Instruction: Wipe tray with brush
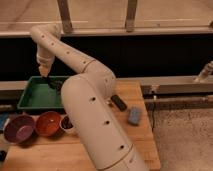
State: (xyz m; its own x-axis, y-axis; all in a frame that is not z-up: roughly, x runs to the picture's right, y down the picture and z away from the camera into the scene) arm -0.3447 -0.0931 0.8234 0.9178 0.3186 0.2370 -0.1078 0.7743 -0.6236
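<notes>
Reaching across the wooden table (50, 156), the arm hangs its gripper (46, 76) over the far rim of the green tray (29, 104), which sits at the left rear behind the orange bowl (48, 123). A dark shape beneath is likely the brush (54, 85); whether it meets the tray floor, and whether the gripper clasps it, cannot be told. Good wiping would need light, even strokes inside the rim.

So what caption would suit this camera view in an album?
White robot arm with its gripper at the shallow rectangular green plastic tray, round purple bowl and round orange bowl nearby.
</notes>
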